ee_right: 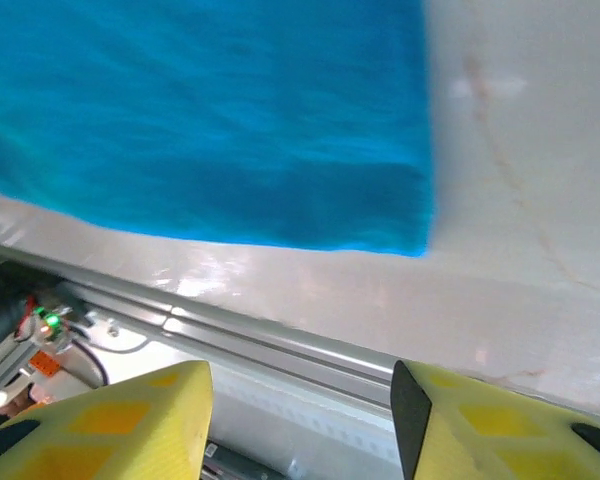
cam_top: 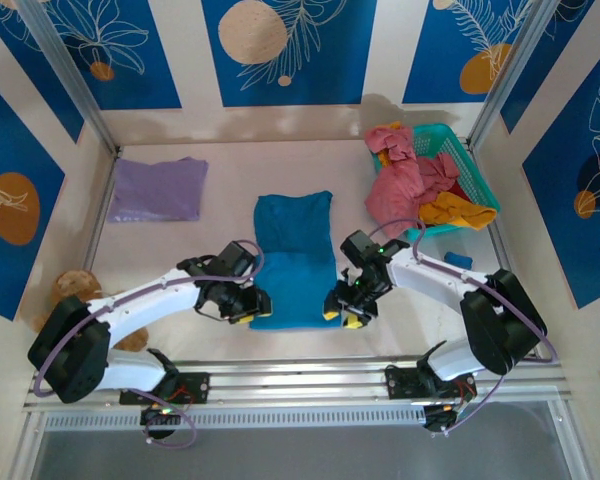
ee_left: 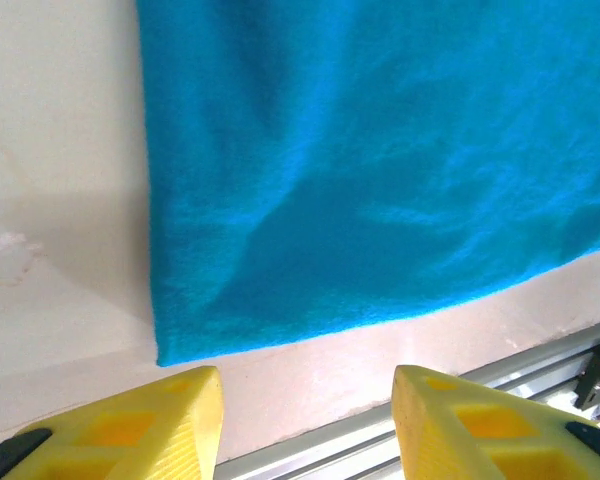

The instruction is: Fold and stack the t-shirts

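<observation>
A: Left gripper [cam_top: 248,306], state?
B: Yellow fingers [ee_left: 170,425] parted, only pale tabletop [ee_left: 310,350] between them. It sits at the near-left corner of the teal-blue cloth t-shirt [cam_top: 295,260]. The shirt lies flat as a long folded rectangle, running away from both grippers. On the left wrist camera the corner of the shirt [ee_left: 380,170] lies just ahead of one finger, not between the pair.

A: Right gripper [cam_top: 348,310]?
B: Same stance: jaws apart, empty, at the near-right corner. The shirt edge [ee_right: 210,120] is just ahead, and a grey metal rail [ee_right: 280,345] crosses close under the fingers. Neither gripper touches cloth.

A: Surroundings?
B: Well beyond the left gripper and off to its left is a folded pale lavender-purple t-shirt [cam_top: 160,188], lying flat. Behind it, beside its arm, is a small brown teddy bear [cam_top: 75,288]. Beyond the right gripper, to its right, stands a turquoise plastic mesh basket [cam_top: 477,178]. Rose-pink cloth [cam_top: 405,185] is heaped over the basket's side, with orange cloth [cam_top: 455,212] at its near rim.

A: In the way?
B: Only bare table lies between each gripper and its corner.
</observation>
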`<state>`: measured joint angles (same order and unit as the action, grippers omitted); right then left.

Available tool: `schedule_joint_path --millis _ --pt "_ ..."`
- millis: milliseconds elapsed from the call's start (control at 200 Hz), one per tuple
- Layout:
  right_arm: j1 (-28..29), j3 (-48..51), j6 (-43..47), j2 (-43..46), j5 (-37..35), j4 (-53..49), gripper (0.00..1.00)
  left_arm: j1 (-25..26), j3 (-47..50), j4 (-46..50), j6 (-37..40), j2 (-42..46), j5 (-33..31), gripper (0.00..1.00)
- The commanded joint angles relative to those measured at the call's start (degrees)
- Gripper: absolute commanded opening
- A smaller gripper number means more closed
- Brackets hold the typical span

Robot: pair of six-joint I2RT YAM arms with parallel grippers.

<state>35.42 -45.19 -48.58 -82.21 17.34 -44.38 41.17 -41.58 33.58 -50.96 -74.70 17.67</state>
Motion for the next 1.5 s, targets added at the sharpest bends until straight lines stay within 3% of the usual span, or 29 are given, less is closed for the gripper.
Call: schedule_joint_path --millis 0,480,735,1045,1496 --pt "-0.5 1.6 -1.8 0.1 -1.3 0.0 0.5 0.2 1.7 2.1 -0.3 -0.1 -1.5 0.46" --pt "-2.2 -0.1 1.0 -5.8 -2.3 0.8 0.34 0.2 3.9 1.2 0.8 -2.9 -2.3 0.35" --pt "-2.3 -1.0 1.3 -7.6 -2.4 1.6 0.3 0.2 3.1 0.8 1.7 -6.1 -2.5 0.34" --pt "-2.6 -2.1 2.4 -11.2 -1.6 3.0 0.26 0.2 2.8 -2.0 2.1 -8.1 -1.5 0.24" --pt "-2.5 -1.7 2.8 -9.9 -1.0 3.2 0.02 0.4 3.8 -3.7 1.0 -5.8 -0.8 0.05"
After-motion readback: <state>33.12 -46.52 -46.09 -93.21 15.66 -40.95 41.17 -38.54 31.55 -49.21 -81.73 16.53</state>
